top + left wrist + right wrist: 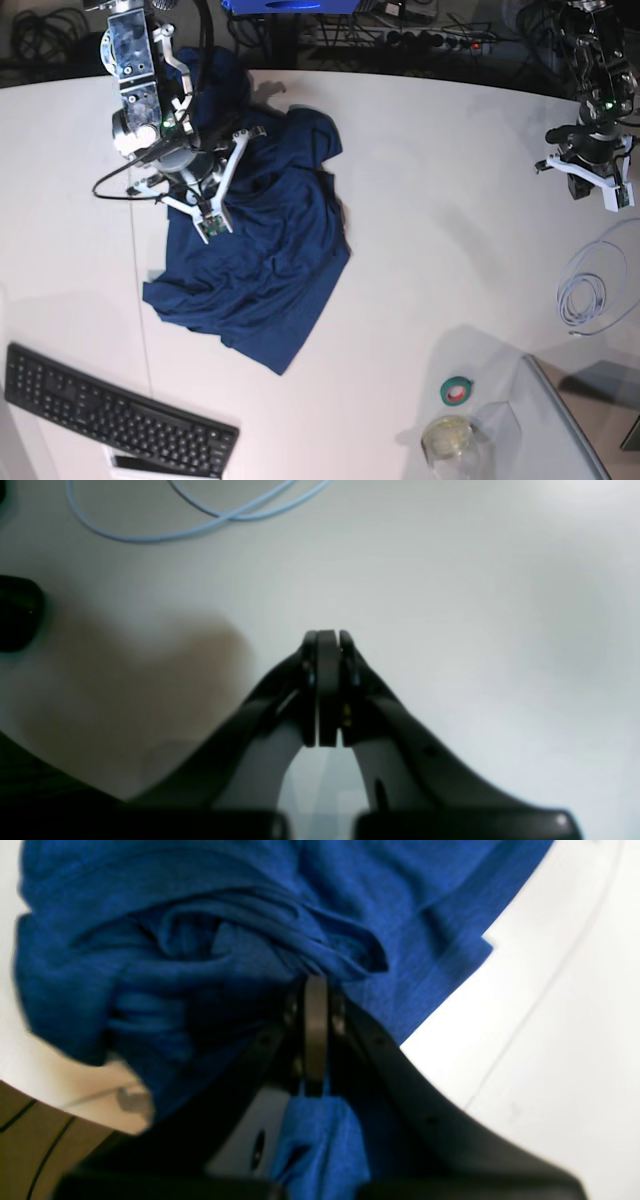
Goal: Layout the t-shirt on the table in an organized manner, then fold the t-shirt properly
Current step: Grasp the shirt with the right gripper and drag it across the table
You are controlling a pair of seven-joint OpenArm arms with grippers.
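Observation:
The dark blue t-shirt lies crumpled on the left half of the white table, with folds bunched toward the far edge. My right gripper is down in the cloth; in the right wrist view its jaws are shut on a bunched fold of the t-shirt. My left gripper hangs at the far right of the table, well away from the shirt. In the left wrist view it is shut with nothing in it, above bare table.
A coil of pale blue cable lies near the left gripper, also seen as cable. A black keyboard sits front left. A green tape roll and a clear jar stand at the front right.

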